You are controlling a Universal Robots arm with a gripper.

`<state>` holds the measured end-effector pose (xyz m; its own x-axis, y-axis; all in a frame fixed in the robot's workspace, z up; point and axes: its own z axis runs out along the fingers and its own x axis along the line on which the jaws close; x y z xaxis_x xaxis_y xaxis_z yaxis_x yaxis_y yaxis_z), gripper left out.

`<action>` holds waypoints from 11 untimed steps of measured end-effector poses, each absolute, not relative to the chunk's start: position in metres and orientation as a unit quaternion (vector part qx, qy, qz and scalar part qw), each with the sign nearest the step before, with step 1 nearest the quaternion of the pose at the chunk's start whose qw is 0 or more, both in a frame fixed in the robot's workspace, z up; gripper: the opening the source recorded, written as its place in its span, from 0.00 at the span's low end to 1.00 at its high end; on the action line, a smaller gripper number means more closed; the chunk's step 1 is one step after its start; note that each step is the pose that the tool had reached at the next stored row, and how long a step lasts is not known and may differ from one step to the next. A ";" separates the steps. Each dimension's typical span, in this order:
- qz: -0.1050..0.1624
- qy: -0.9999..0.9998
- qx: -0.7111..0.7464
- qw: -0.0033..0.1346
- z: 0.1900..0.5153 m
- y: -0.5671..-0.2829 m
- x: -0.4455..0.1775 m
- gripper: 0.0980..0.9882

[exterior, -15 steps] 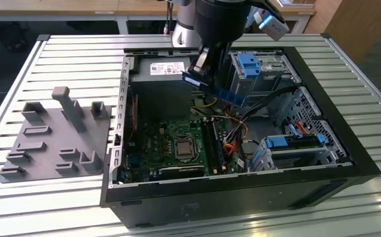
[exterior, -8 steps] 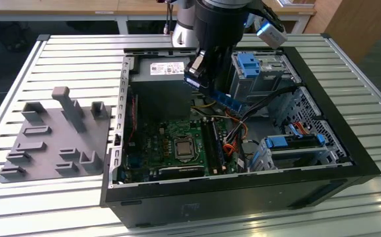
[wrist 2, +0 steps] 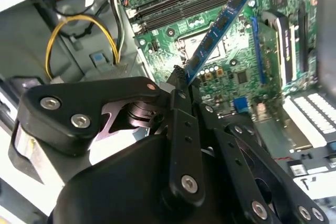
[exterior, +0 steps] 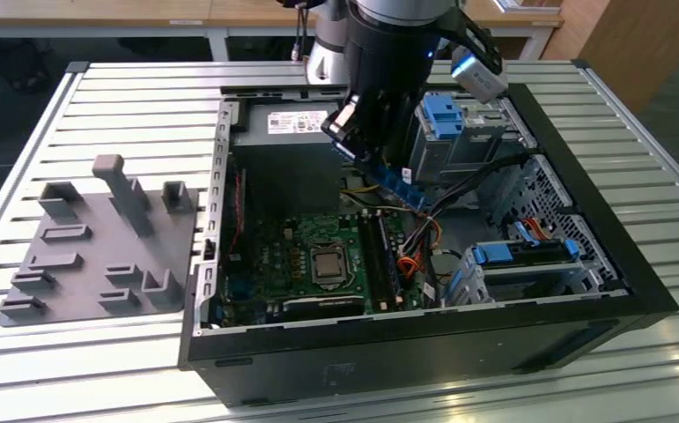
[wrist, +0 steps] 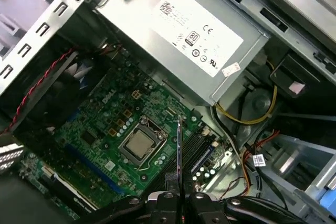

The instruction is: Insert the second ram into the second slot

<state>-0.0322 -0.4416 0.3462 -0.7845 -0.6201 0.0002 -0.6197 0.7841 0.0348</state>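
The second ram [wrist 2: 220, 24] is a thin blue circuit-board strip with dark chips, and my gripper [wrist 2: 181, 81] is shut on one end of it. In the exterior view the ram [exterior: 401, 185] hangs tilted above the motherboard [exterior: 304, 264], inside the open computer case. The long dark ram slots [exterior: 384, 260] lie below it, beside the processor socket [exterior: 328, 262]. In the first wrist view the ram [wrist: 179, 148] shows edge-on, rising from the gripper [wrist: 179, 196] over the slots [wrist: 202, 153]. It hangs clear of the slots. Which slot is the second, and whether one is filled, I cannot tell.
The power supply [wrist: 199, 35] and yellow cables [wrist: 247, 119] sit close to the slots. Blue drive brackets [exterior: 445, 115] and a drive cage [exterior: 527, 256] stand on the case's far side in the exterior view's right. A grey fixture plate [exterior: 92, 256] lies on the slatted table [exterior: 81, 352].
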 end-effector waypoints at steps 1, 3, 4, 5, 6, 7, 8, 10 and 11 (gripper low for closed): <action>-0.016 -0.947 0.320 0.006 0.345 -0.442 -0.032 0.05; -0.017 -0.953 0.302 0.005 0.344 -0.442 -0.032 0.05; -0.017 -0.956 0.293 0.005 0.343 -0.442 -0.032 0.05; -0.017 -0.958 0.285 0.005 0.342 -0.442 -0.032 0.05; -0.017 -0.961 0.276 0.005 0.341 -0.442 -0.032 0.05; -0.017 -0.963 0.267 0.005 0.340 -0.442 -0.032 0.05; -0.017 -0.966 0.259 0.005 0.339 -0.442 -0.032 0.05; -0.017 -0.970 0.241 0.004 0.338 -0.442 -0.032 0.05; -0.017 -0.973 0.232 0.004 0.337 -0.442 -0.032 0.05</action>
<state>-0.0323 -0.4416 0.3369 -0.8922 -0.4517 0.0004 -0.4514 0.8916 0.0346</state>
